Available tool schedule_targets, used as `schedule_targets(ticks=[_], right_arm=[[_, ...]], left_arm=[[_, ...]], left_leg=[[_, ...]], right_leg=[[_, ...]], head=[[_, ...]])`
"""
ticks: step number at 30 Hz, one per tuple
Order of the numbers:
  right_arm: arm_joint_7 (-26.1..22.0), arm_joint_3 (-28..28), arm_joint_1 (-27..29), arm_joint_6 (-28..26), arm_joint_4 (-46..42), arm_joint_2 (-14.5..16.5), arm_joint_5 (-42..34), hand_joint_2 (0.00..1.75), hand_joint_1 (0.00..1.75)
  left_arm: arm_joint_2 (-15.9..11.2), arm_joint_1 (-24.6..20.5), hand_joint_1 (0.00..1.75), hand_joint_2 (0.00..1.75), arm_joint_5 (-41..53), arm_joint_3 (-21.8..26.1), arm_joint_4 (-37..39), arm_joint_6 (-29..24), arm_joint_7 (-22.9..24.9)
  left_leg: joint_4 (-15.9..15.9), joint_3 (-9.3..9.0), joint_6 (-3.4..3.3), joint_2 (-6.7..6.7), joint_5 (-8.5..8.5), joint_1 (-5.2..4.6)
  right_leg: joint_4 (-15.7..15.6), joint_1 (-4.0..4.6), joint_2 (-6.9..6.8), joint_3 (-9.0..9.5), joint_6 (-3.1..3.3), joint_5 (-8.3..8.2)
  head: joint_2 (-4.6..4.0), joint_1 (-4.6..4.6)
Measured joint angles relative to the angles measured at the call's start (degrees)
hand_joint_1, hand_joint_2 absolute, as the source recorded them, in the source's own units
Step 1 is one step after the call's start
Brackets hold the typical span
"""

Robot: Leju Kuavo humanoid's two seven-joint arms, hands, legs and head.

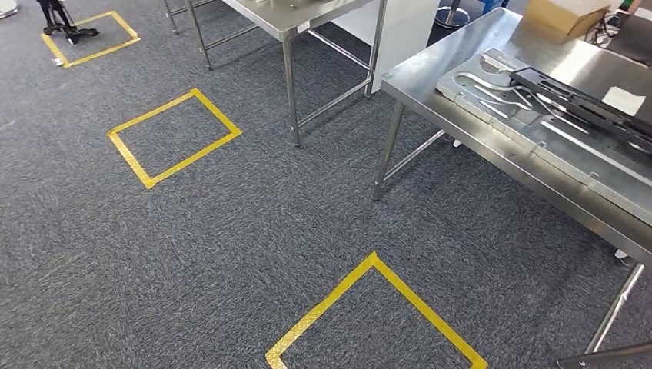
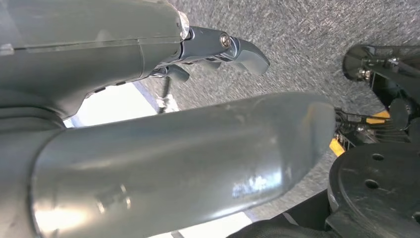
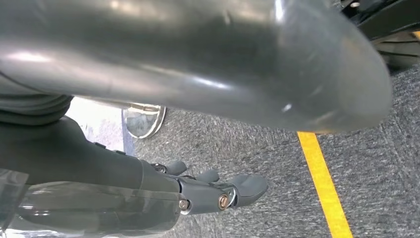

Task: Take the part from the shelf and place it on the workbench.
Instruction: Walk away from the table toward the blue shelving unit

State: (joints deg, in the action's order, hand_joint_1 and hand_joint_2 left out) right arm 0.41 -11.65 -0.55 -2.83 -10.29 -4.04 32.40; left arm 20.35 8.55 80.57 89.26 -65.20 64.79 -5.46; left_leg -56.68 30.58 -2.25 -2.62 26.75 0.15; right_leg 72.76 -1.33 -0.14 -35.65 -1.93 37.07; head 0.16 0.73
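Transit step judged; no part held. Left hand (image 2: 218,49) and right hand (image 3: 213,191) hung over carpet, fingers loosely extended, nothing gripped. Workbench (image 1: 461,69) seen at 2 o'clock; shelf and part cannot be located. Next: shelf to be approached.

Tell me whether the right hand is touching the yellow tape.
Apart. The right wrist view shows the right hand hanging with bare carpet between it and the yellow tape.

A steel workbench (image 1: 461,69) carries flat metal plates (image 1: 538,127), a black fixture (image 1: 577,96), and a cardboard box (image 1: 565,14).
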Motion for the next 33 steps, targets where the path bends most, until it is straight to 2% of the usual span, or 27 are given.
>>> schedule_targets(ticks=[1, 2, 4, 5, 6, 7, 8, 10, 12, 13, 14, 15, 16, 17, 19, 20, 21, 22, 23, 25, 27, 28, 29, 30, 31, 32, 33], right_arm=[[0.0, 0.1, 0.0, 0.0, 0.0, 0.0, 0.1, 0.00, 0.00], [0.0, 0.2, 0.1, 0.0, 0.0, 0.0, 0.2, 0.00, 0.00], [0.0, 0.2, 0.1, -0.2, 0.0, -0.1, 0.4, 0.00, 0.00], [0.0, 0.3, 0.1, -0.3, 0.0, -0.1, 0.5, 0.00, 0.00], [0.0, 0.4, 0.1, -0.4, 0.1, -0.1, 0.6, 0.00, 0.00], [0.0, 0.5, 0.0, -0.5, 0.1, -0.1, 0.7, 0.00, 0.00], [0.0, 0.5, -0.1, -0.6, 0.1, -0.1, 0.8, 0.00, 0.00], [-0.1, 0.6, -0.2, -0.7, 0.1, -0.1, 0.9, 0.00, 0.00], [-0.2, 0.6, -0.1, -0.8, 0.1, -0.1, 1.0, 0.00, 0.00], [-0.3, 0.6, 0.0, -0.8, 0.1, -0.1, 1.0, 0.00, 0.00], [-0.3, 0.6, 0.0, -0.8, 0.1, -0.1, 1.0, 0.00, 0.00], [-0.4, 0.6, -0.1, -0.8, 0.1, -0.1, 1.0, 0.00, 0.00], [-0.4, 0.6, -0.2, -0.8, 0.1, -0.1, 1.0, 0.00, 0.00], [-0.4, 0.6, -0.3, -0.8, 0.1, -0.1, 1.0, 0.00, 0.00], [-0.5, 0.7, -0.4, -0.7, 0.1, -0.2, 1.0, 0.00, 0.00], [-0.5, 0.7, -0.5, -0.7, 0.1, -0.2, 1.0, 0.00, 0.00], [-0.5, 0.7, -0.6, -0.7, 0.1, -0.2, 1.0, 0.00, 0.00], [-0.4, 0.7, -0.8, -0.7, 0.0, -0.2, 1.0, 0.00, 0.00], [-0.4, 0.7, -1.0, -0.7, 0.0, -0.2, 1.0, 0.00, 0.00], [-0.4, 0.7, -1.1, -0.7, 0.0, -0.2, 1.0, 0.00, 0.00], [-0.3, 0.7, -0.9, -0.7, 0.0, -0.3, 1.0, 0.00, 0.00], [-0.3, 0.7, -0.9, -0.7, 0.0, -0.4, 1.0, 0.00, 0.00], [-0.2, 0.7, -0.7, -0.7, 0.0, -0.4, 1.0, 0.00, 0.00], [-0.2, 0.7, -0.6, -0.7, 0.0, -0.5, 1.0, 0.00, 0.00], [-0.2, 0.7, -0.6, -0.7, 0.0, -0.5, 1.0, 0.00, 0.00], [-0.2, 0.7, -0.5, -0.7, 0.0, -0.5, 1.0, 0.00, 0.00], [-0.1, 0.7, -0.5, -0.7, 0.0, -0.5, 1.1, 0.00, 0.00]], left_arm=[[0.0, 0.0, 0.00, 0.00, 0.0, 0.0, 0.0, 0.1, 0.0], [0.0, 0.0, 0.00, 0.00, 0.0, 0.0, 0.0, 0.3, 0.0], [0.0, 0.0, 0.00, 0.00, 0.0, 0.0, -0.1, 0.6, 0.0], [0.0, 0.0, 0.00, 0.00, 0.0, 0.0, -0.1, 0.7, 0.0], [0.0, 0.0, 0.00, 0.00, 0.0, 0.0, -0.2, 0.8, 0.0], [0.0, 0.1, 0.00, 0.00, 0.0, 0.0, -0.3, 0.8, 0.0], [0.0, 0.1, 0.00, 0.00, 0.0, 0.0, -0.4, 0.8, 0.0], [0.0, 0.2, 0.00, 0.00, 0.1, 0.0, -0.5, 0.9, 0.0], [-0.1, 0.1, 0.00, 0.00, 0.2, 0.0, -0.7, 1.2, -0.1], [-0.1, 0.1, 0.00, 0.00, 0.2, 0.0, -0.8, 1.4, -0.1], [-0.1, 0.1, 0.00, 0.00, 0.3, 0.0, -0.9, 1.5, -0.1], [-0.1, 0.1, 0.00, 0.00, 0.3, 0.0, -0.9, 1.5, -0.1], [-0.1, 0.2, 0.00, 0.00, 0.4, 0.0, -0.9, 1.6, -0.2], [-0.1, 0.2, 0.00, 0.00, 0.4, 0.0, -1.0, 1.7, -0.2], [-0.2, 0.2, 0.00, 0.00, 0.6, 0.0, -1.3, 1.9, -0.4], [-0.2, 0.2, 0.00, 0.00, 0.6, 0.0, -1.5, 2.0, -0.5], [-0.2, 0.3, 0.00, 0.00, 0.7, 0.0, -1.6, 2.0, -0.5], [-0.2, 0.4, 0.00, 0.00, 0.8, 0.0, -1.8, 2.1, -0.6], [-0.2, 0.6, 0.00, 0.00, 0.9, 0.0, -1.9, 2.2, -0.6], [-0.2, 0.7, 0.00, 0.00, 1.1, 0.0, -2.2, 2.4, -0.7], [-0.2, 0.6, 0.00, 0.00, 1.2, 0.0, -2.4, 2.6, -0.8], [-0.2, 0.6, 0.00, 0.00, 1.3, 0.0, -2.5, 2.6, -0.9], [-0.2, 0.6, 0.00, 0.00, 1.4, 0.0, -2.5, 2.7, -1.0], [-0.2, 0.5, 0.00, 0.00, 1.5, 0.0, -2.5, 2.7, -1.0], [-0.2, 0.5, 0.00, 0.00, 1.6, 0.0, -2.5, 2.7, -1.0], [-0.2, 0.5, 0.00, 0.00, 1.6, 0.0, -2.5, 2.7, -1.1], [-0.2, 0.5, 0.00, 0.00, 1.7, 0.0, -2.5, 2.7, -1.1]], left_leg=[[-0.1, -0.12, 0.09, -0.81, 0.06, 0.00], [-0.2, -0.17, 0.25, -1.57, 0.16, 0.01], [-0.9, 0.24, 0.81, -2.93, 0.50, -0.15], [-1.1, 0.57, 1.14, -3.51, 0.59, -0.18], [-1.3, 0.86, 1.51, -4.10, 0.59, -0.20], [-1.3, 1.00, 1.85, -4.72, 0.54, -0.11], [-1.6, 1.07, 2.12, -4.65, 0.64, -0.03], [-4.5, 2.33, 2.64, -2.37, 2.51, -0.05], [-11.8, 5.72, 3.09, 0.82, 6.38, 0.04], [-15.6, 7.52, 3.26, 1.54, 7.93, 0.15], [-17.9, 8.60, 3.36, 1.92, 8.52, 0.24], [-18.0, 8.61, 3.40, 2.15, 8.00, 0.31], [-15.5, 7.31, 3.36, 2.50, 6.46, 0.36], [-11.5, 5.09, 3.22, 3.34, 4.52, 0.39], [-4.0, 1.20, 2.69, 5.60, 2.06, 0.17], [-2.3, 0.39, 2.39, 6.26, 1.77, 0.01], [-1.9, 0.32, 2.12, 6.28, 1.89, -0.15], [-1.7, 0.39, 1.85, 5.64, 1.75, -0.22], [-1.4, 0.26, 1.52, 5.03, 1.52, -0.12], [-0.7, -0.04, 0.75, 3.83, 0.85, 0.13], [-0.4, -0.06, 0.26, 2.69, 0.48, 0.12], [-0.4, 0.02, 0.17, 2.02, 0.46, 0.00], [-0.4, 0.03, 0.14, 1.25, 0.47, -0.10], [-0.5, -0.02, 0.13, 0.41, 0.51, -0.16], [-0.6, -0.13, 0.17, -0.44, 0.57, -0.19], [-0.7, -0.26, 0.26, -1.24, 0.69, -0.18], [-0.9, -0.23, 0.44, -1.97, 0.85, -0.15]], right_leg=[[-2.5, -0.05, 0.28, 0.80, 0.03, -2.16], [-6.3, -0.16, 1.13, 2.25, 0.09, -4.64], [-12.6, -0.33, 3.56, 4.60, 0.34, -7.37], [-14.0, -0.32, 4.32, 5.05, 0.55, -7.68], [-14.3, -0.21, 4.33, 5.10, 0.82, -7.49], [-14.3, -0.21, 3.61, 5.12, 1.18, -7.58], [-14.4, -0.23, 2.91, 5.22, 1.57, -7.66], [-14.7, -0.33, 1.39, 5.40, 2.38, -7.77], [-14.7, -0.06, -0.23, 5.41, 2.86, -7.65], [-14.7, 0.08, -1.09, 5.41, 2.95, -7.57], [-14.7, 0.15, -1.95, 5.41, 3.00, -7.49], [-14.6, 0.18, -2.73, 5.44, 3.00, -7.41], [-14.6, 0.17, -3.48, 5.52, 2.93, -7.32], [-14.6, 0.18, -4.17, 5.65, 2.80, -7.23], [-14.6, 0.34, -5.40, 6.05, 2.29, -6.93], [-14.6, 0.40, -5.91, 6.27, 1.94, -6.78], [-14.7, 0.43, -6.41, 6.50, 1.58, -6.68], [-14.8, 0.41, -6.92, 6.77, 1.20, -6.65], [-14.9, 0.31, -6.85, 7.02, 0.81, -6.52], [-13.0, 0.15, -4.30, 6.40, 0.28, -4.87], [-6.8, 0.04, -0.96, 3.34, 0.17, -1.22], [-3.0, 0.06, -0.31, 1.38, 0.18, 0.35], [-0.3, 0.07, -0.06, -0.13, 0.18, 0.95], [0.5, 0.07, 0.04, -0.82, 0.21, 0.33], [-1.0, 0.05, 0.18, -0.45, 0.28, -1.40], [-4.3, 0.02, 0.63, 0.82, 0.37, -3.87], [-8.1, -0.04, 1.89, 2.42, 0.52, -5.85]], head=[[0.01, 0.00], [0.00, -0.03], [0.00, -0.06], [0.00, -0.06], [0.01, -0.05], [0.01, -0.02], [0.00, -0.02], [-0.01, 0.30], [-0.01, 0.64], [-0.01, 0.68], [-0.01, 0.67], [-0.01, 0.68], [0.00, 0.68], [-0.01, 0.69], [-0.01, 0.64], [-0.01, 0.62], [-0.01, 0.57], [0.00, 0.55], [0.00, 0.54], [-0.01, 0.45], [-0.01, 0.34], [-0.01, 0.30], [0.00, 0.31], [-0.01, 0.31], [-0.01, 0.31], [-0.01, 0.29], [-0.01, 0.29]])
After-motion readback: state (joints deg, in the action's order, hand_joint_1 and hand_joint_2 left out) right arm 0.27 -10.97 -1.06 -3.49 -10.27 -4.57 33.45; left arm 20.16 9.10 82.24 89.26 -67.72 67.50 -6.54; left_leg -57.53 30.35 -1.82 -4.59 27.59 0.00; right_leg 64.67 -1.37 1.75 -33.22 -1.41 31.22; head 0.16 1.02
